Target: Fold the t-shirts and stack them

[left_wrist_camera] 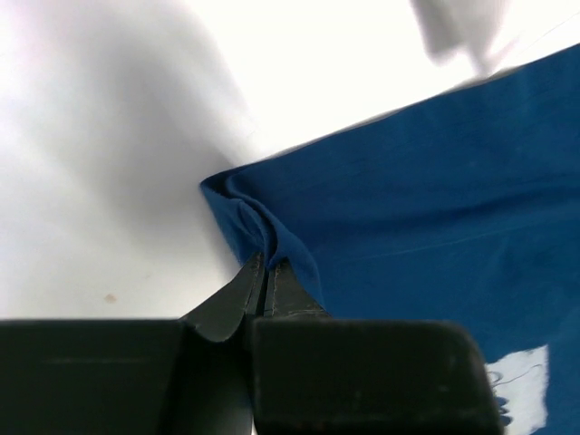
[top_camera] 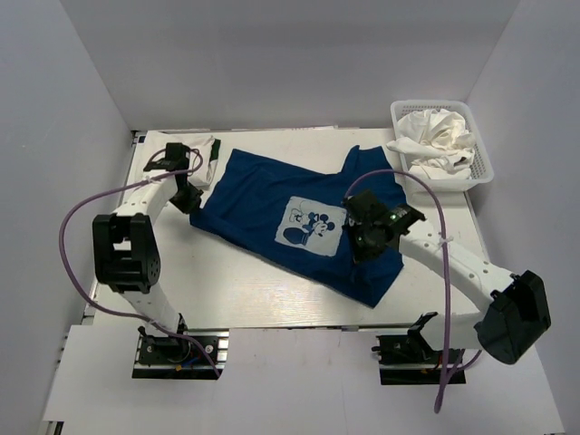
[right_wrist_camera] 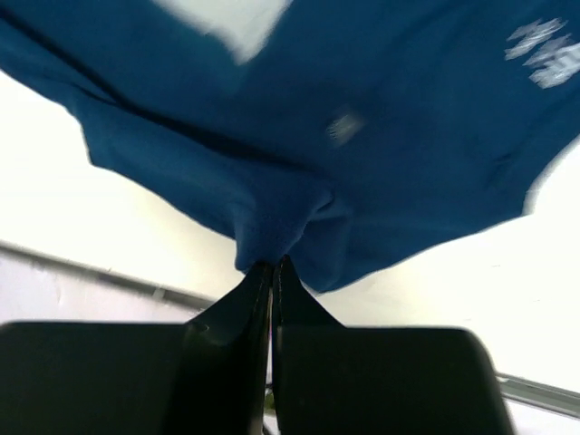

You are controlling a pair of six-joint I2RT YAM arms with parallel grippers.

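Two arms, top view: blue t-shirt (top_camera: 272, 204) lies print-up, askew on the tabletop (top_camera: 236, 290); left jaws hold its left corner and right jaws its near right edge, probably to stretch it flat before folding.
Waiting stock, top view: white t-shirts (top_camera: 435, 136) heaped in the basket (top_camera: 482, 172), far right; one dark-edged white t-shirt (top_camera: 201, 149) far left.
Left wrist view: left jaws clenched on a puckered corner of the blue t-shirt (left_wrist_camera: 408, 199).
Right wrist view: right jaws clenched on a bunched hem of the blue t-shirt (right_wrist_camera: 362, 118).

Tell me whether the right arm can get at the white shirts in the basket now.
Probably not yet: the right gripper is clamped on the blue t-shirt; otherwise nothing blocks the basket.
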